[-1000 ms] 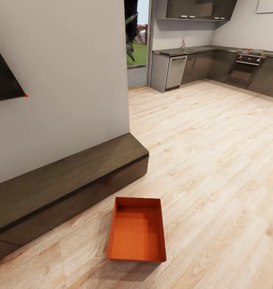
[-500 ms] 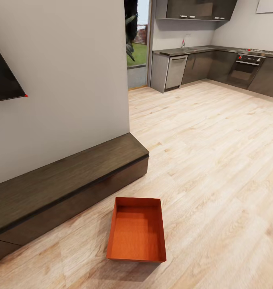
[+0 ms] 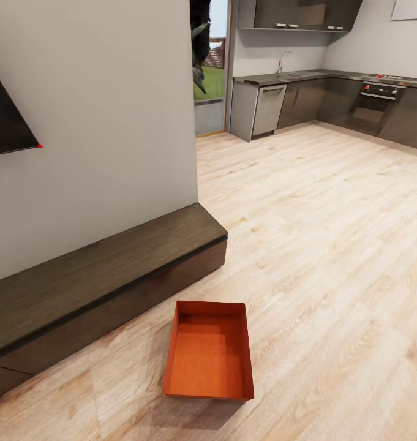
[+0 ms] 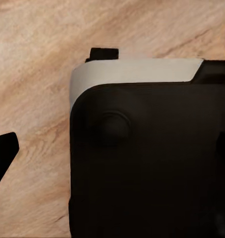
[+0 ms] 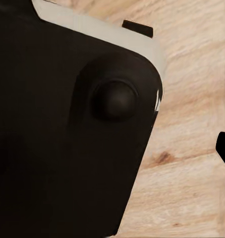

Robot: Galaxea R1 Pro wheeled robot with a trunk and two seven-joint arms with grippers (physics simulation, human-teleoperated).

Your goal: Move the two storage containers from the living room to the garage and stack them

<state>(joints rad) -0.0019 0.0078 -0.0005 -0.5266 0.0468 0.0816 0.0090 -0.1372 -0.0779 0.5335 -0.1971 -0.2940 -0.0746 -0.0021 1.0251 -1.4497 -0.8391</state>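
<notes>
One orange-red open-top storage container (image 3: 209,351) lies empty on the living room's light wood plank floor (image 3: 330,245), just in front of the near end of the long dark low cabinet (image 3: 98,275). In the left wrist view, my left gripper (image 4: 112,157) hangs over my own dark base (image 4: 147,168), with one dark fingertip (image 4: 3,159) far out at the picture's edge, so it stands open and holds nothing. My right gripper (image 5: 112,148) is the same, with a fingertip (image 5: 224,148) at the edge above wood floor. The garage is out of view.
A grey wall (image 3: 110,122) with the corner of a wall TV (image 3: 6,122) rises behind the cabinet. Past the wall's end a doorway (image 3: 208,79) opens onto a garden. A kitchen with dark counters (image 3: 306,92) and an oven (image 3: 376,104) lines the far right.
</notes>
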